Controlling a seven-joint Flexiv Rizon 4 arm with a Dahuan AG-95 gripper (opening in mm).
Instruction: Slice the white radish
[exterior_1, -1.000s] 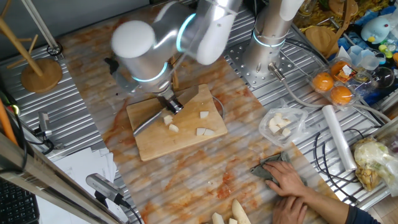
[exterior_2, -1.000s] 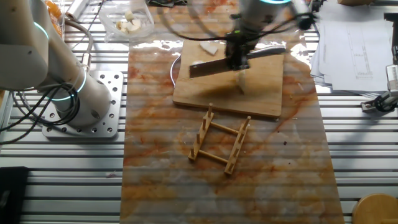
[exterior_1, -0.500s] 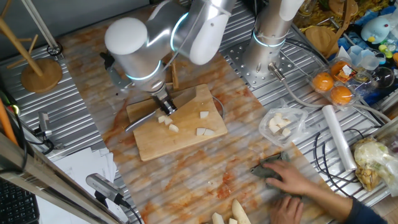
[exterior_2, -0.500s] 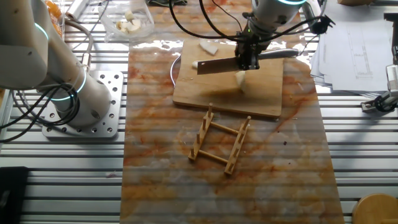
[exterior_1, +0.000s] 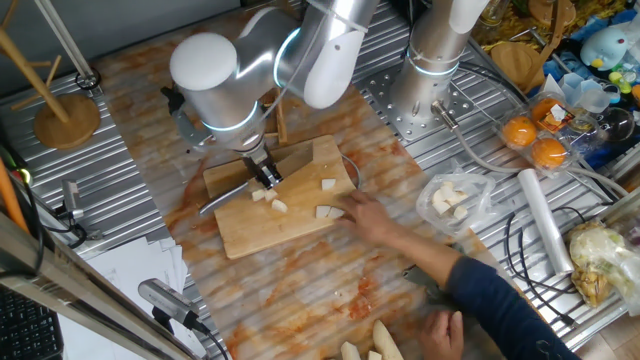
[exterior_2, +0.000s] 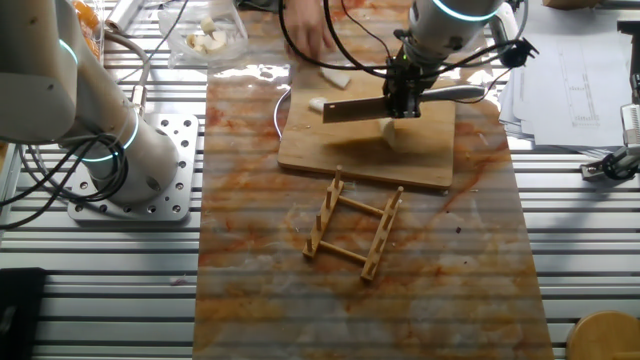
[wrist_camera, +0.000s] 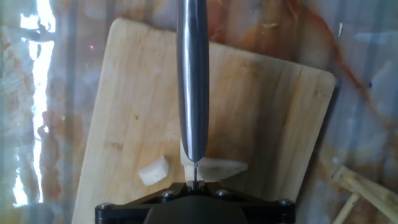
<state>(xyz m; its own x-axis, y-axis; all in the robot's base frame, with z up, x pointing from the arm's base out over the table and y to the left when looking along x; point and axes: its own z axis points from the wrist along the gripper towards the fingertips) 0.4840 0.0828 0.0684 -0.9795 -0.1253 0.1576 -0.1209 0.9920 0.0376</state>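
The white radish lies as several small cream chunks (exterior_1: 279, 206) on the wooden cutting board (exterior_1: 240, 235). Two chunks (wrist_camera: 153, 170) sit just under the knife in the hand view, and one (exterior_2: 395, 133) lies below the blade in the other fixed view. My gripper (exterior_1: 264, 174) is shut on a metal knife (exterior_2: 352, 107), whose blade is held low over the board (exterior_2: 350, 160). In the hand view the knife (wrist_camera: 193, 81) runs straight up from my gripper (wrist_camera: 194, 185). A person's hand (exterior_1: 365, 215) reaches onto the board at the right-hand chunks.
A clear bag of pale chunks (exterior_1: 450, 197) lies right of the board. Thicker pale roots (exterior_1: 370, 345) lie at the front edge. A wooden rack (exterior_2: 355, 235) stands beside the board. A second arm's base (exterior_2: 130, 160), oranges (exterior_1: 535, 140) and a wooden stand (exterior_1: 65, 115) surround the mat.
The person's hand has left the grey cloth and reached up onto the board's right-hand chunks. My gripper with the knife has shifted slightly along the board.
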